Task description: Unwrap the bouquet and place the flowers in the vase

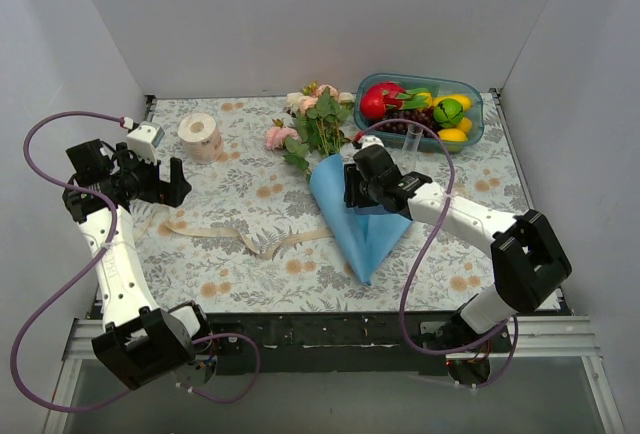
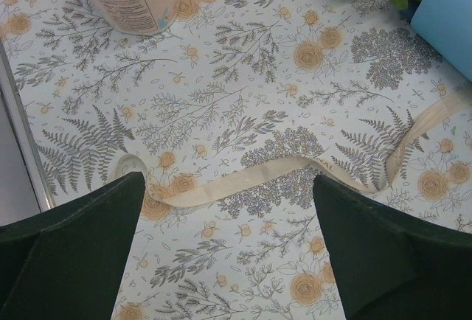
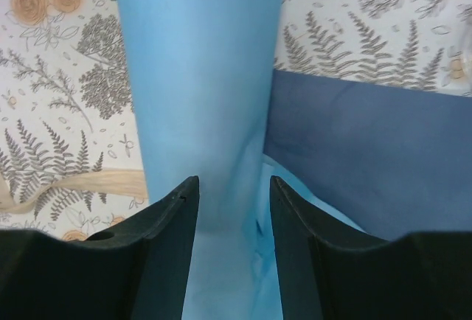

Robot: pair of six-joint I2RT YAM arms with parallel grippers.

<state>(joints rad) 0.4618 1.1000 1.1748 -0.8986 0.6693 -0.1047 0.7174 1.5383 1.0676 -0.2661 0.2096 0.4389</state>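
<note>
Top view: the bouquet, a cone of blue wrapping paper (image 1: 362,224) holding pink and cream artificial roses (image 1: 315,114) on leafy green stems, lies flat mid-table; its long axis runs near to far, with the pointed tip toward the arm bases and the blooms toward the back wall, leaning slightly left. The right gripper (image 1: 350,186) sits over the cone's wide mouth with the stems just beyond its fingers; probably placed there to peel the paper open. A cream ribbon (image 1: 262,244) lies loose on the floral cloth, off the cone, so untying looks done. The left gripper (image 1: 172,186) hangs well left of the cone; a white paper roll (image 1: 203,137) stands beyond its fingers.

Left wrist view: fingers spread wide, holding nothing; the ribbon crosses below the gap between them.

Right wrist view: fingers partly apart, straddling a rolled fold of lighter blue paper (image 3: 199,77) that runs straight ahead; no pinch visible; a darker flat flap (image 3: 369,158) spreads beside the finger on the view's right.
</note>
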